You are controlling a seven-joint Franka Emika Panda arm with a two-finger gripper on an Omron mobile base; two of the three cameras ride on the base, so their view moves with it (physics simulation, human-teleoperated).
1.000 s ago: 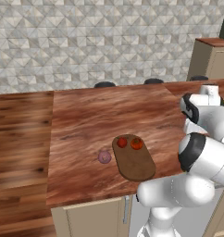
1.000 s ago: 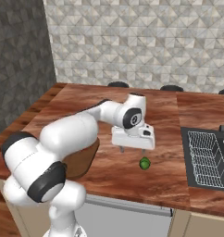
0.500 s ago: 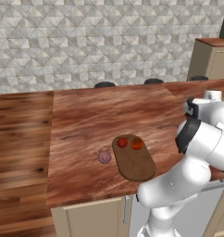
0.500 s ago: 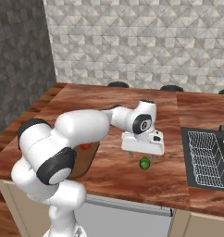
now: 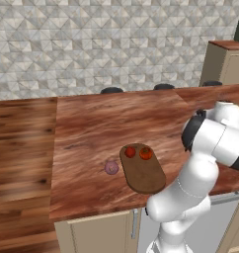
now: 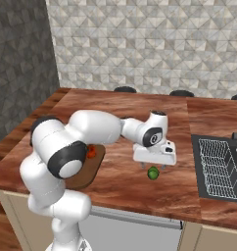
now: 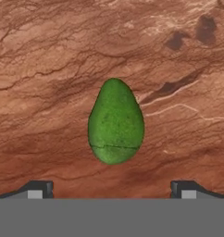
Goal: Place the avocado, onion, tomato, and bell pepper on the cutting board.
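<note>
The cutting board [image 5: 142, 168] serves as reference, lying on the reddish countertop [image 5: 92, 128]. The tomato [image 5: 146, 153] and bell pepper [image 5: 130, 151] sit side by side on the board's far end. The onion [image 5: 111, 168] rests on the countertop just beside the board's left edge, off the board. The avocado [image 6: 153, 172] lies on the countertop well apart from the board, on the side toward the dish rack [image 6: 219, 167]. The gripper [image 6: 154, 162] hangs directly above the avocado. In the hand view the avocado [image 7: 115, 121] lies centred, and the fingertips [image 7: 38, 189] stand wide apart, released, not touching it.
</note>
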